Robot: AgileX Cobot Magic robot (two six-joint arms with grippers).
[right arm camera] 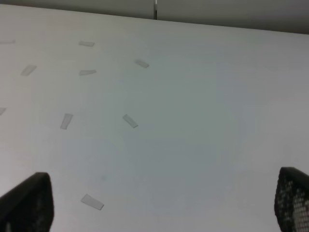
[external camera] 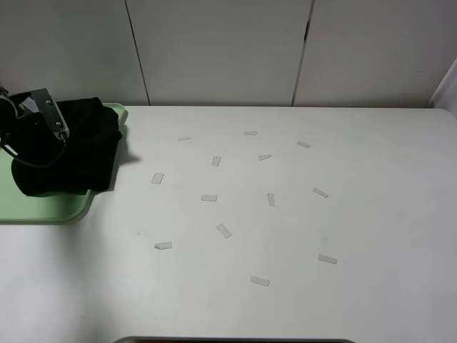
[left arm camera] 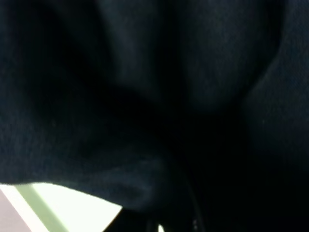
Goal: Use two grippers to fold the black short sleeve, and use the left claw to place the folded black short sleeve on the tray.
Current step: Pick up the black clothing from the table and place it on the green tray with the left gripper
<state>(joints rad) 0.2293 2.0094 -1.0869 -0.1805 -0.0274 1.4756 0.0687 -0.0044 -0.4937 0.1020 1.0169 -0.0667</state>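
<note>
At the far left of the overhead frame you had the black short sleeve (external camera: 75,146) held up in a folded bunch by your left claw just over the tray (external camera: 50,211), most of it above the pale green surface, with its right edge hanging over the tray's rim above the white table (external camera: 300,236). Your left claw (external camera: 63,133) stood over the upper left part of the cloth, its grey metal bracket tilted and a black cable looping down across the fabric. The tips themselves were lost against the black cloth in that view, and in the left wrist view dark folds of the shirt (left arm camera: 145,96) filled almost the whole frame, with only a sliver of the tray (left arm camera: 72,203) showing at the lower left; the jaws were closed nearly all the way, and the cloth pressed right up against the camera suggests they pinched the shirt. Your right gripper (right arm camera: 159,212) did not appear in the overhead frame; in its own wrist view the two dark fingertips (right arm camera: 26,203) stood at opposite lower corners, spread as wide as they go, holding nothing, over bare table. Small clear strips (external camera: 223,230) lay scattered across the middle of the table, well apart from the tray.
</note>
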